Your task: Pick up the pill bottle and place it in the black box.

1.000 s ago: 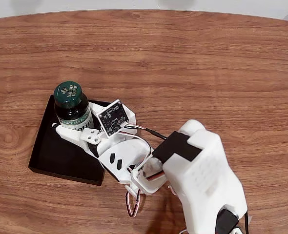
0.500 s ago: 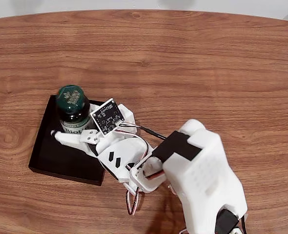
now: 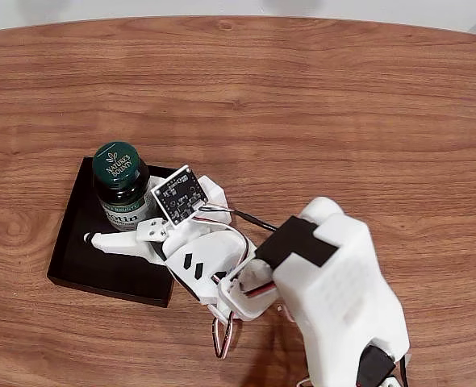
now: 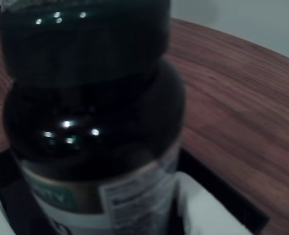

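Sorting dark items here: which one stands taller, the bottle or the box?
The pill bottle, upright with its green cap on top; the black box is a shallow tray.

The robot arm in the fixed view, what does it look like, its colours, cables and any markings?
The arm is white moulded plastic with bulky rounded segments and black blocks set at its joints. The gripper has long, white, pointed fingers. A small black circuit board is mounted near the wrist, two black lozenge-shaped marks sit on the white shell, and red, white and black cables loop below it.
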